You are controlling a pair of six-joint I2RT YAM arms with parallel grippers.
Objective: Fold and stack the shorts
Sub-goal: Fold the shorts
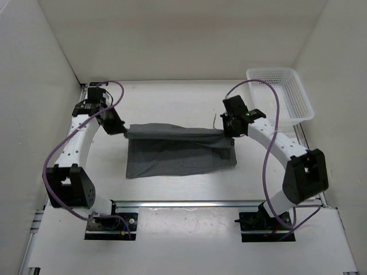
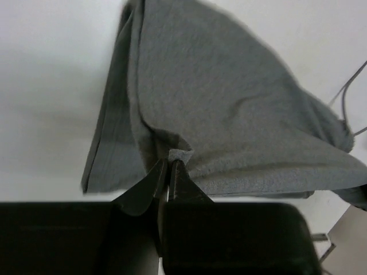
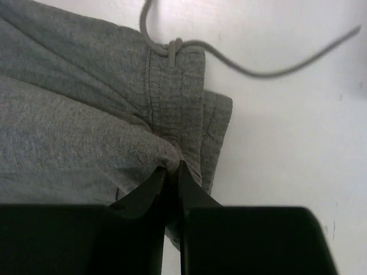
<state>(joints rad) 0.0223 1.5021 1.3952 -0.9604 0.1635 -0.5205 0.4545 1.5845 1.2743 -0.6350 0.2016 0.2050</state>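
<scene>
Both arms share one build: white rounded links joined by black joint housings. The left arm (image 1: 77,146) has a row of small dark holes along its long white link, and a large black, blocky housing sits at its lower joint. The right arm (image 1: 272,143) carries a matching black block (image 1: 307,172). A thin purple cable (image 1: 51,160) loops outside the left arm, and another (image 1: 275,100) arcs along the right. Each base (image 1: 112,223) is a black plate. The left tool (image 2: 170,163) and right tool (image 3: 174,169) each have a wide matte-black body and two dark fingers (image 2: 143,192) tapering to thin tips.
</scene>
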